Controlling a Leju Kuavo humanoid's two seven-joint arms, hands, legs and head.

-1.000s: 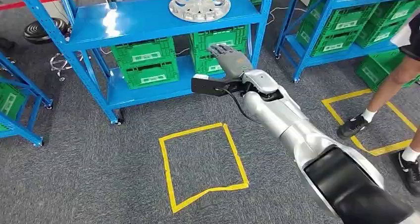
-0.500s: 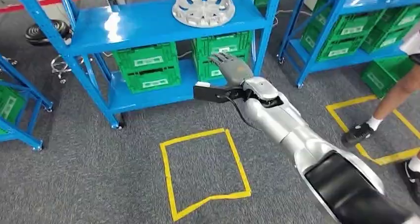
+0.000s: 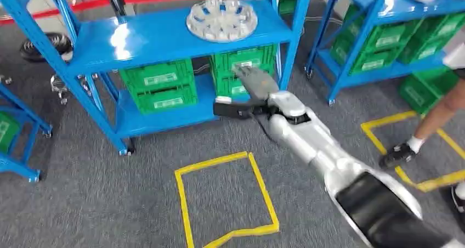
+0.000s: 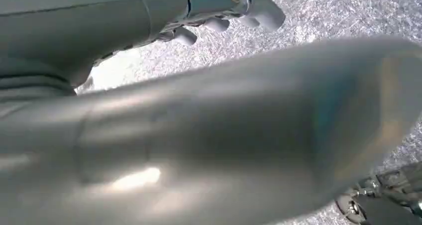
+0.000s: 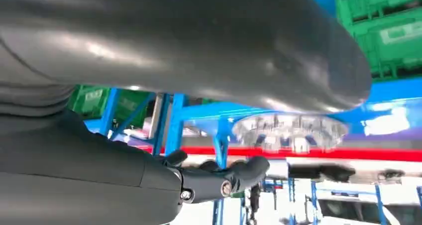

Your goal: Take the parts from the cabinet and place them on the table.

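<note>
A round silver wheel-like part lies flat on the top shelf of the blue cabinet, at the upper centre of the head view; in the right wrist view the same part appears beyond the thick grey thumb. Just below it in the head view, the right hand reaches forward in front of the green crates on the lower shelf, fingers stretched out and apart, holding nothing and well short of the part. The silver right arm runs from the hand down to the lower right corner of the frame. The left hand shows in the left wrist view over grey carpet; its fingers seem loosely apart with nothing in them, though the view is blurred and mostly blocked. On the carpet at lower centre lies a yellow tape square. A second blue rack with green crates stands at upper right, and a person's leg stands at the right edge beside another yellow tape outline.
</note>
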